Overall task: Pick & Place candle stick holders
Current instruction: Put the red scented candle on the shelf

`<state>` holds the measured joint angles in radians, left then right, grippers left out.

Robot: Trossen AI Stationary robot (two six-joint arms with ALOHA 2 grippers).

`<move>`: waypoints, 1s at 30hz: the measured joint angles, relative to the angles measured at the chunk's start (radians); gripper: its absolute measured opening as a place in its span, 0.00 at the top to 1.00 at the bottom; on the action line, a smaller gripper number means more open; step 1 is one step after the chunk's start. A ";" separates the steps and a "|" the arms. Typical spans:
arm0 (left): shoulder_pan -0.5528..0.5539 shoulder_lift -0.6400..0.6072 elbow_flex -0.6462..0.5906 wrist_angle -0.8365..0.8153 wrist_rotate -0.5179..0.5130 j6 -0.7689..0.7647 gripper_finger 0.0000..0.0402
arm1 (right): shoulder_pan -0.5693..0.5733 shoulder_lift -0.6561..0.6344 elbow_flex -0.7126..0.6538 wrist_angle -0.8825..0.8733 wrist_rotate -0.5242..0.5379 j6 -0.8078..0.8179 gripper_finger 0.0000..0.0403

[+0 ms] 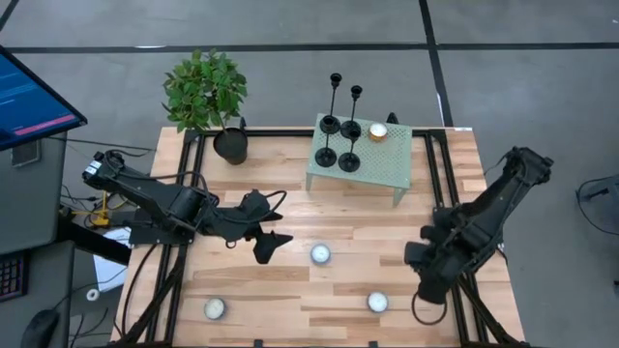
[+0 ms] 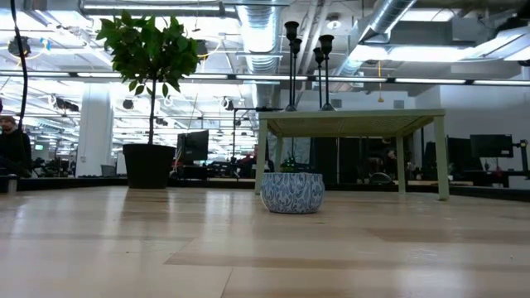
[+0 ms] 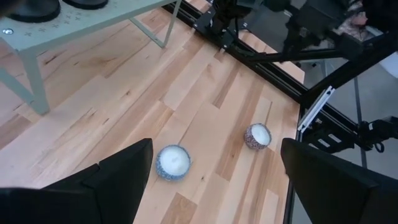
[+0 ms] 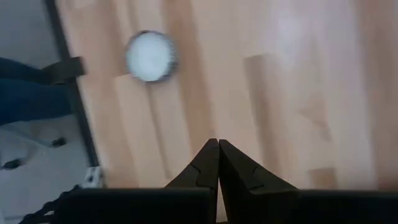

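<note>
Both arms sit closest to the overhead camera. From the high view, the left gripper [image 1: 274, 242] hovers over the wooden table [image 1: 290, 290], jaws spread wide and holding nothing, well short of the small green side table [image 1: 392, 169]. The right gripper [image 1: 418, 259] hangs over the table on the other side of the green side table's front, jaws clenched shut on nothing. Four black candle stick holders [image 1: 340, 126] stand upright together on the green side table, with an orange tealight [image 1: 377, 131] just beside them. A potted plant [image 1: 208, 97] stands well to the side of the green table. Three white tealights lie in front of it: one [image 1: 320, 254] nearest, two [image 1: 377, 302] [image 1: 214, 308] farther out.

Low view: a patterned tealight cup [image 2: 291, 191] sits before the green side table [image 2: 352, 124], the candle stick holders [image 2: 308, 62] rising from its top.

Left wrist view: spread fingers [image 3: 124, 171] frame two tealights [image 3: 173, 162] [image 3: 257, 135] in front of the green table's legs [image 3: 34, 93].

Right wrist view: closed fingers [image 4: 217, 168] point over bare wood, a white tealight [image 4: 150, 56] ahead near the table edge.
</note>
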<state>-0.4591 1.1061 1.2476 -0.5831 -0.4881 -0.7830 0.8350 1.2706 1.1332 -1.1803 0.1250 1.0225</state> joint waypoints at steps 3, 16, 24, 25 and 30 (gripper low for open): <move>0.000 0.000 0.000 0.000 0.000 0.000 0.12 | 0.023 0.021 0.000 0.034 -0.023 0.020 0.96; 0.000 0.000 0.000 0.000 0.045 -0.004 0.12 | 0.035 0.089 0.000 0.089 -0.039 0.026 0.37; 0.000 0.000 0.000 -0.001 0.048 -0.007 0.12 | 0.027 0.141 0.000 0.123 -0.050 -0.006 0.16; 0.000 0.000 0.000 0.000 0.048 -0.005 0.12 | 0.027 0.146 0.000 0.123 -0.049 -0.013 0.15; 0.000 0.000 0.000 -0.001 0.048 -0.002 0.12 | 0.000 0.180 0.000 0.134 -0.023 -0.096 0.17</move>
<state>-0.4591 1.1061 1.2476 -0.5838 -0.4404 -0.7852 0.8355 1.4504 1.1332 -1.0459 0.1020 0.9267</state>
